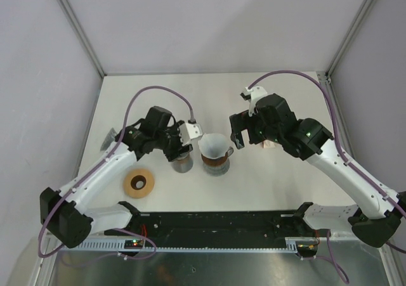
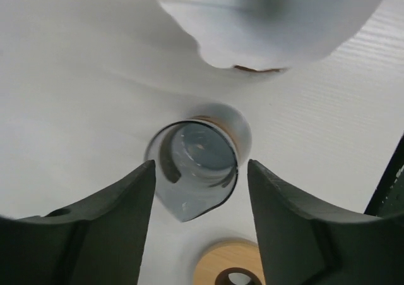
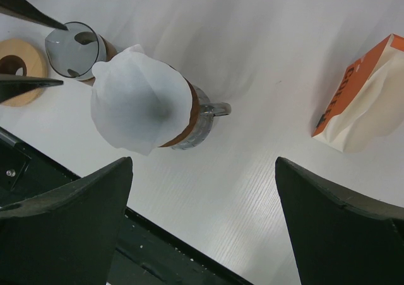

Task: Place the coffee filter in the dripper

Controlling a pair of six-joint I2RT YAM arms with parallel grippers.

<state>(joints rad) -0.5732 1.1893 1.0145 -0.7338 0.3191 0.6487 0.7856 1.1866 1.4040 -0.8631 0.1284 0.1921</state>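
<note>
A white paper coffee filter point(image 1: 214, 146) sits open side up in the dripper point(image 1: 216, 164), a glass one with a brown collar and a handle, at the table's middle. The filter stands well above the collar and leans a little toward the left. Both show in the right wrist view, filter point(image 3: 140, 98) and dripper point(image 3: 201, 117). My right gripper point(image 1: 240, 140) is open and empty, just right of the dripper and above the table point(image 3: 203, 165). My left gripper point(image 1: 181, 146) is open and empty, hovering over a grey glass cup point(image 2: 196, 165) left of the dripper.
The grey glass cup point(image 1: 183, 163) stands beside the dripper. A wooden ring point(image 1: 139, 183) lies front left, also in the left wrist view point(image 2: 230, 266). An orange filter packet point(image 3: 363, 102) lies to the right, mostly under my right arm. A black rail point(image 1: 216, 221) runs along the near edge.
</note>
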